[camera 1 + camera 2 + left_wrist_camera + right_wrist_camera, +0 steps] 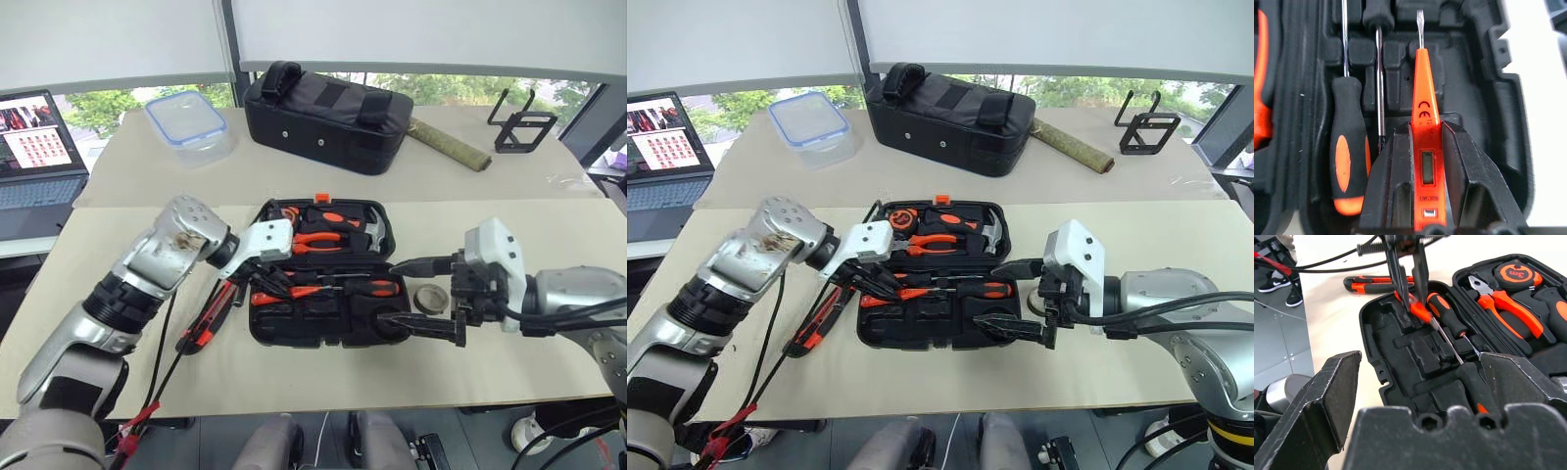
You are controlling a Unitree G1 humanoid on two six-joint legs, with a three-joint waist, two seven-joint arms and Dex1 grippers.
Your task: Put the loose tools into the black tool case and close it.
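We see the black tool case (323,279) lying open on the near table (294,377), its moulded tray facing up. In its far half sit orange-handled pliers (318,240), a tape measure (1518,273) and a hammer (370,231). In the nearer half two black-and-orange screwdrivers (367,288) lie along their recesses, while several shaped recesses toward the near edge stay bare black plastic.

The left gripper (1425,196) has its fingers pinched on a slim orange tester screwdriver (1423,127), holding it over the case's left part with the blade pointing along the tray. In the left wrist view its handle runs between the two black fingers, and we cannot tell whether the tip touches the plastic.

The right gripper (416,294) hovers at the case's right edge with its fingers spread wide, holding nothing.

An orange-and-black utility knife (208,318) lies on the table just left of the case, partly behind the left arm's cables. A small silvery-grey tape roll (431,297) rests on the table just right of the case, partly screened by the right gripper.

On the far table stand a black fabric bag (328,116) and a clear lidded box (188,125), whose contents we cannot make out. A laptop (34,157) is cut off by the left edge.
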